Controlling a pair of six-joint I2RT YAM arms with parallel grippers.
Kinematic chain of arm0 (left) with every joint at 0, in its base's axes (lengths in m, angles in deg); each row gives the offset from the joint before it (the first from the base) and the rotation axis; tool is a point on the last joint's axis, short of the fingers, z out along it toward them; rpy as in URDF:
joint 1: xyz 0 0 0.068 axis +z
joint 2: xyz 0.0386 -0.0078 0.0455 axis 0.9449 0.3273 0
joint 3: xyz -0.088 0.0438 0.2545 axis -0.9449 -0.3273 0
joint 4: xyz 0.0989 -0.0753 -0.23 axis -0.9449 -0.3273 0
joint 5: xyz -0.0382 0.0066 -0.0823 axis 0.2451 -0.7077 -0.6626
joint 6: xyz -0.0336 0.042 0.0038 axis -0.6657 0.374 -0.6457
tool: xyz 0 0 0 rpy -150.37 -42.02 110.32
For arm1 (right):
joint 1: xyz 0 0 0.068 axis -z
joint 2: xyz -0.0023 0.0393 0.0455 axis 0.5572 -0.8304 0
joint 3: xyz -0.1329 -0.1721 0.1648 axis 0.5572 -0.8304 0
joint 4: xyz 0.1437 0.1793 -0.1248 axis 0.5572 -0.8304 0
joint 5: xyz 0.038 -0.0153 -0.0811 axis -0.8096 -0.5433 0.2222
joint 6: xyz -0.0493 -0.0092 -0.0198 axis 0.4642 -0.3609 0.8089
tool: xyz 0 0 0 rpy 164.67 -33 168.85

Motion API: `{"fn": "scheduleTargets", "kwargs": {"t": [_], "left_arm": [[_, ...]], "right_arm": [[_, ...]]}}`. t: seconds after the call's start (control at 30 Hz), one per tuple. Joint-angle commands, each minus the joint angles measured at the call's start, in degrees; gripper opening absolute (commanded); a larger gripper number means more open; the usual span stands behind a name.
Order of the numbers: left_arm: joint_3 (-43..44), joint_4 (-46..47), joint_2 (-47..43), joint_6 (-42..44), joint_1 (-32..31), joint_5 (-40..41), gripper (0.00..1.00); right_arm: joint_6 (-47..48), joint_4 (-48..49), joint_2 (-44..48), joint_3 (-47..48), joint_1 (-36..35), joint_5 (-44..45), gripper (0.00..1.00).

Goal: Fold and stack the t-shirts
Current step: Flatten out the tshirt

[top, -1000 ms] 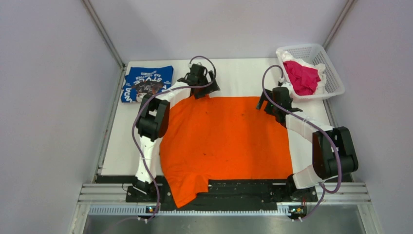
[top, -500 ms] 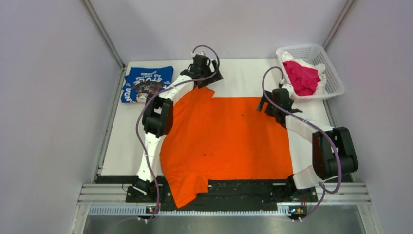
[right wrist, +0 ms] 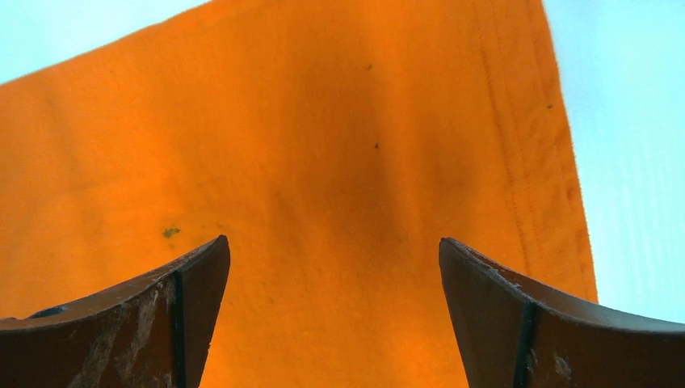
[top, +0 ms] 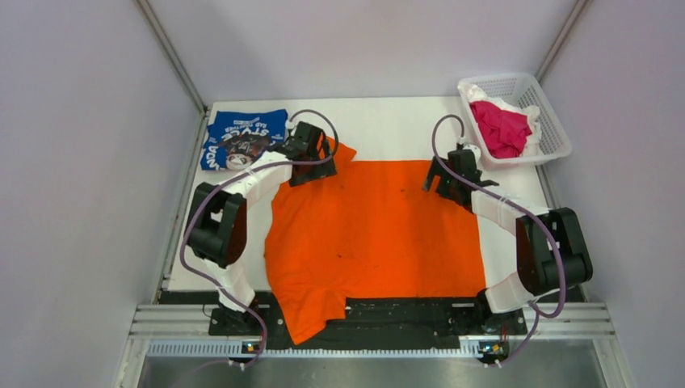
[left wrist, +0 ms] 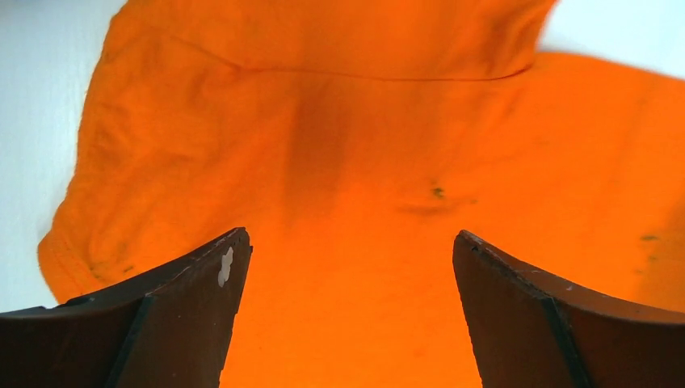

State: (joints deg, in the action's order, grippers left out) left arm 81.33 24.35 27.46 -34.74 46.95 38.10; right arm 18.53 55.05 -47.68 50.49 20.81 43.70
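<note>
Orange cloth fills most of the table (top: 388, 121). The orange shirt (top: 376, 234) lies flat in the middle of the frame, but I can't see all of it: its lower-left corner droops over the near edge onto the black rail, and the left arm covers part of its left side. I can't make out a collar. A flap sticks out at its upper-left corner and its right edge is straight, so its long axis seems to run left to right. The left claw (left wrist: 347, 250) hangs spread over that flap, pinching nothing. The right claw (right wrist: 331, 250) is spread too, over the upper-right corner, beside a stitched edge. The blue shirt (top: 242, 139) sits folded at upper left, lettering sideways. Bare table runs along the far side to the basket (top: 557, 133) at upper right.
</note>
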Motion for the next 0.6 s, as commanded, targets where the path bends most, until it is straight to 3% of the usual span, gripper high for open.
{"fn": "scheduleTargets", "kwargs": {"t": [0.0, 0.2, 0.37, 0.57], "left_arm": [[2.7, -5.79, 5.41, 0.4, -0.09, 5.56, 0.99], [9.0, -4.98, 13.18, 0.18, 1.13, 6.3, 0.99], [18.88, -12.87, 22.61, -0.84, 3.78, 5.65, 0.98], [27.07, -15.0, 29.68, -0.32, 7.27, 2.84, 0.97]], "right_arm": [[-0.32, 0.05, -2.72, 1.05, -1.06, -0.61, 0.99], [-0.26, 0.67, -8.44, 4.67, -1.05, -1.04, 0.99], [-0.13, -0.69, -13.61, 8.0, -1.01, 0.53, 0.99], [0.1, -2.6, -19.59, 13.44, -1.02, 1.43, 0.99]]}}
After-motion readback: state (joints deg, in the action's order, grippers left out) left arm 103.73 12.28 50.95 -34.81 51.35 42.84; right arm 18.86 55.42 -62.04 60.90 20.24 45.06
